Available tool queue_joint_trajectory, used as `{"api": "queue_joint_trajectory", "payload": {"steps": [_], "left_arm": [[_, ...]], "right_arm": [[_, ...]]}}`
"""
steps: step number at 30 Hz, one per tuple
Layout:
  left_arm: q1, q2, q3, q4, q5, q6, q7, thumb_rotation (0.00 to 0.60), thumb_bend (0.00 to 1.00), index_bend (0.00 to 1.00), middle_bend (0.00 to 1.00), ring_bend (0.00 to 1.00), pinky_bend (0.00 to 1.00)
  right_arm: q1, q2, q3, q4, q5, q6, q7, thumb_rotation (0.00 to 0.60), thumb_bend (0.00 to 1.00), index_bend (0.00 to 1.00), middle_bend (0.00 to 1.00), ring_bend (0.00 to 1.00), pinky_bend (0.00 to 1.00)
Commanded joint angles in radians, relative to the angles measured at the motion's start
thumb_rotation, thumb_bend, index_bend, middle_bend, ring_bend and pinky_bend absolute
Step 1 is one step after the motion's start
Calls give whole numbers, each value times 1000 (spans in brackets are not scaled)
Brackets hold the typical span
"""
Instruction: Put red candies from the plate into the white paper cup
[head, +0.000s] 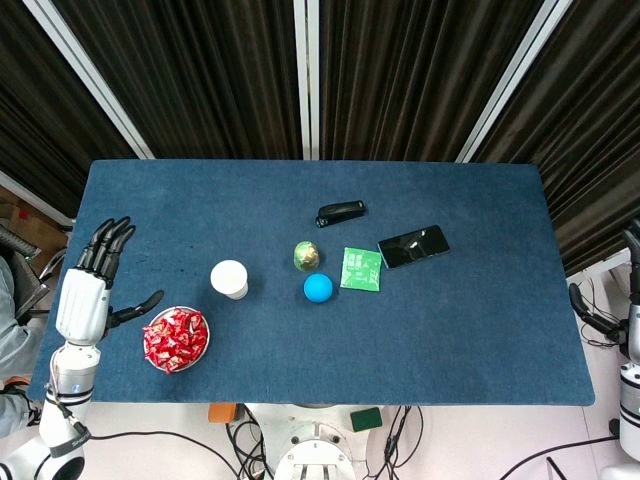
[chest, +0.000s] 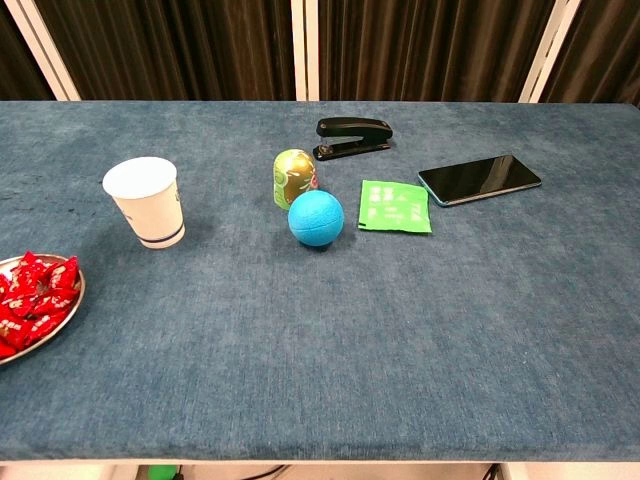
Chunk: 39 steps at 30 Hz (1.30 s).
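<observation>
Counting what's sitting on the table (head: 480, 330): one plate (head: 176, 340) piled with red candies (head: 175, 336) (too heaped to count them), one white paper cup (head: 229, 278), one blue ball (head: 318, 288), one small green-gold can (head: 306, 255), one green packet (head: 361, 268), one black stapler (head: 340, 212) and one phone (head: 413, 246). The left hand (head: 95, 280) is hovering at the table's edge with fingers (head: 108, 242) spread apart and nothing in them, thumb pointing toward the plate. The candies are lying just beside that thumb, not touching it. The cup is standing a bit past the plate, well apart from the fingertips. The right hand is showing off the table, with part of its arm (head: 630, 350).
</observation>
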Motion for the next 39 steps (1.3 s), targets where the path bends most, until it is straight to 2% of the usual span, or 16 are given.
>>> {"api": "queue_joint_trajectory", "payload": {"steps": [1, 8, 11, 15, 20, 21, 24, 27, 34, 39], "left_arm": [[-19, -20, -15, 19, -2, -27, -5, 600, 116, 73, 58, 23, 190], [-4, 12, 21, -25, -20, -61, 36, 600, 116, 73, 57, 23, 192], [3, 83, 70, -100, -52, -151, 115, 600, 120, 73, 53, 24, 210], [5, 229, 142, -245, -111, -296, 283, 600, 128, 77, 54, 27, 223], [-5, 326, 191, -357, -198, -416, 447, 600, 134, 139, 224, 133, 265], [-11, 334, 200, -369, -207, -440, 472, 600, 134, 140, 223, 134, 264], [-21, 336, 223, -379, -220, -487, 518, 600, 133, 139, 184, 104, 238], [-22, 297, 235, -356, -228, -509, 534, 600, 133, 142, 164, 69, 220], [-14, 161, 235, -207, -178, -484, 523, 600, 132, 193, 164, 69, 220], [-11, 145, 236, -190, -190, -487, 515, 600, 133, 223, 172, 68, 220]], "right_arm": [[3, -2, -5, -3, 2, -9, -6, 600, 298, 0, 0, 0, 0], [-5, 5, -19, -2, 20, -29, -6, 600, 299, 0, 0, 0, 0], [-14, 14, -23, -6, 27, -28, -10, 600, 300, 0, 0, 0, 0], [-32, 40, -23, -23, 40, -18, -25, 600, 307, 0, 0, 0, 0], [-45, 53, -30, -30, 63, -36, -26, 600, 318, 0, 0, 0, 0], [-46, 53, -34, -32, 64, -42, -29, 600, 320, 0, 0, 0, 0], [-48, 49, -44, -30, 63, -53, -38, 600, 323, 0, 0, 0, 0], [-50, 45, -47, -29, 67, -58, -37, 600, 322, 0, 0, 0, 0], [-51, 47, -50, -32, 68, -66, -52, 600, 324, 0, 0, 0, 0], [-51, 51, -50, -39, 67, -69, -62, 600, 322, 0, 0, 0, 0]]}}
